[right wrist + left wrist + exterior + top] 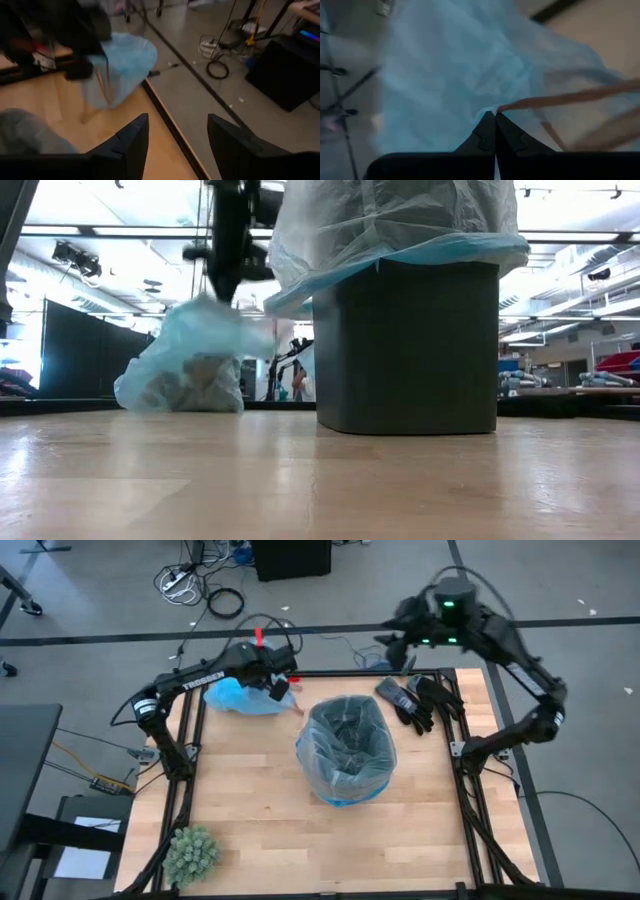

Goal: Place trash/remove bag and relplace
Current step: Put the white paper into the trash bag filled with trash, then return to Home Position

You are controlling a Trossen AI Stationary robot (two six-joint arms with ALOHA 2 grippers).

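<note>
High view: we see the left tool point(278, 683) pinching the crinkly sky-blue plastic bag point(240, 697) at the wooden tabletop's point(260, 820) far-left edge. Low view: that bag point(190, 365) rests on the tabletop beside the dark lined bin point(405, 345). Right wrist view: the right tool point(177, 132) hangs with fingers apart, empty.

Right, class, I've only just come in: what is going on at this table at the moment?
The left hand is shut on the bright sky-blue plastic bag, which sits at the far left edge of the wooden table with scraps showing inside it. The dark bin in the middle already wears a paler, clearer plastic liner. The right hand is open and empty above the table's far edge. A green spiky ball lies at the near left corner, and dark gloves at the far right.
</note>
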